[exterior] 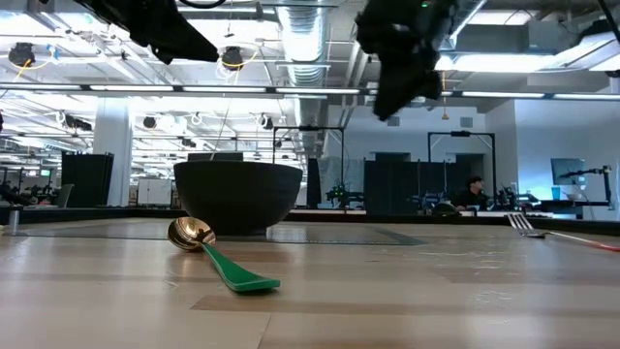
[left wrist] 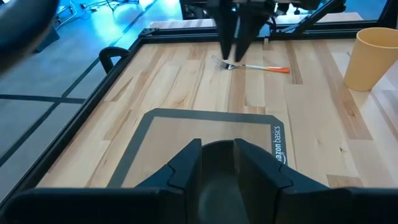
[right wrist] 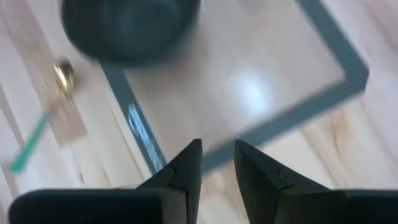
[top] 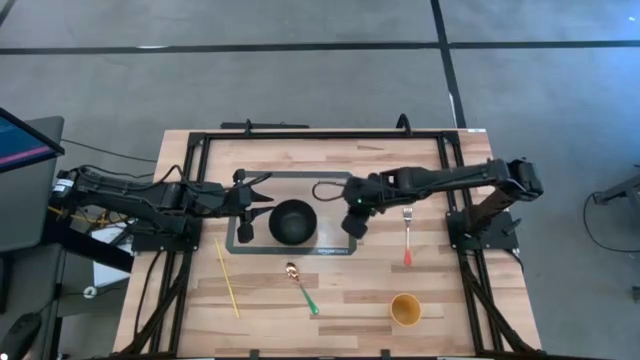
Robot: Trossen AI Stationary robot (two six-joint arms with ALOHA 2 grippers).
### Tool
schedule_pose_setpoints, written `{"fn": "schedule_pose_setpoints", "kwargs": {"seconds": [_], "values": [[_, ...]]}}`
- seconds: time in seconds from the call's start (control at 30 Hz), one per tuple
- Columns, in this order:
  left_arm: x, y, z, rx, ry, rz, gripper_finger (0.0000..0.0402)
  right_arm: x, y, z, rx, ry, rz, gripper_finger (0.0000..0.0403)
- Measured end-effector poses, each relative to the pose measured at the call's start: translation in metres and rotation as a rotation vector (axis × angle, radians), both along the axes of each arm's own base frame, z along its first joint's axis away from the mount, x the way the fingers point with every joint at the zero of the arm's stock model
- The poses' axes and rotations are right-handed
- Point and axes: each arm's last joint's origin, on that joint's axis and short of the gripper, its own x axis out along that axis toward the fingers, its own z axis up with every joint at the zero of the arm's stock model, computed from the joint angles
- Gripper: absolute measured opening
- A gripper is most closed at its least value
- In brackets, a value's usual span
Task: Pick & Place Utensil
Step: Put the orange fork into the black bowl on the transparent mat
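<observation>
A spoon (top: 300,286) with a gold bowl and a green handle lies flat on the wood, near of the black bowl (top: 293,222); it also shows in the low view (exterior: 218,254) and the right wrist view (right wrist: 61,73). A fork (top: 408,235) with an orange handle lies to the bowl's right. My left gripper (top: 258,204) hovers just left of the bowl, raised and open by a narrow gap (left wrist: 217,158). My right gripper (top: 355,222) hangs between bowl and fork, raised above the mat (exterior: 395,68), also narrowly open (right wrist: 217,158) and empty.
The bowl stands on a grey-bordered mat (top: 330,180). A yellow chopstick (top: 227,277) lies near-left of the mat, and a yellow cup (top: 405,309) stands by the near-right edge. A black frame (top: 190,160) runs around the table. Bare wood lies between spoon and cup.
</observation>
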Motion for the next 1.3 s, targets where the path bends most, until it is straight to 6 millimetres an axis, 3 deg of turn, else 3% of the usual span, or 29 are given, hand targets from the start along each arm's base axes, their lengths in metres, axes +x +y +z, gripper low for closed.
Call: {"fn": "schedule_pose_setpoints", "kwargs": {"seconds": [0.2, 0.47, 0.8, 0.93, 1.1, 1.3], "values": [[0.000, 0.000, 0.000, 0.000, 0.000, 0.000, 0.0095, -0.018, 0.013, -0.009, 0.024, 0.196, -0.065, 0.0087], [0.000, 0.000, 0.000, -0.004, -0.002, 0.002, 0.0095, -0.050, 0.029, -0.011, -0.118, 0.408, -0.331, 0.0087], [0.000, 0.000, 0.000, -0.004, -0.004, 0.002, 0.0095, -0.062, 0.051, -0.009, -0.230, 0.422, -0.322, 0.0087], [0.000, 0.000, 0.000, -0.005, -0.006, 0.002, 0.0095, -0.081, 0.056, -0.002, -0.281, 0.502, -0.411, 0.0087], [0.000, 0.000, 0.001, -0.027, -0.013, 0.011, 0.0095, -0.103, 0.060, 0.002, -0.294, 0.381, -0.439, 0.0087], [0.000, 0.000, -0.002, -0.031, -0.009, 0.013, 0.0095, -0.147, 0.056, -0.020, -0.293, 0.334, -0.594, 0.0087]]}}
